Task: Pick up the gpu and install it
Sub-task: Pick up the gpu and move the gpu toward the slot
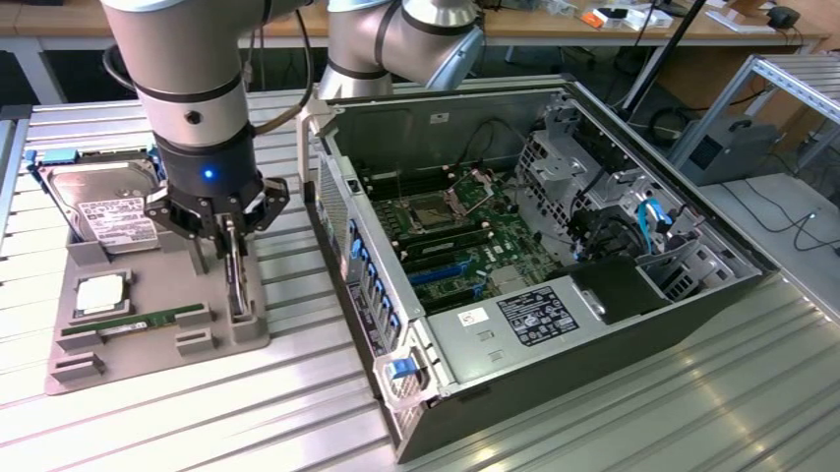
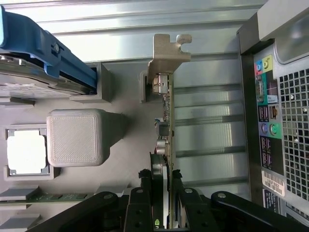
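The gpu (image 1: 238,283) stands on edge in a slot of the grey holder tray (image 1: 157,344), left of the open computer case (image 1: 683,295) in the exterior view. In the wrist view the gpu (image 2: 164,121) is a thin edge, its silver bracket (image 2: 169,50) at the far end resting against the tray. My gripper (image 1: 230,236) comes down from above. Its black fingers (image 2: 145,188) press on both faces of the card, so my gripper (image 2: 162,186) is shut on it. The card still sits in its slot.
The tray also holds a silver hard drive (image 1: 105,202) in a blue frame (image 2: 53,53), a processor (image 1: 101,295) and a green memory stick (image 1: 151,322). A grey post (image 2: 75,137) rises beside the card. The motherboard (image 1: 453,236) lies exposed inside the case.
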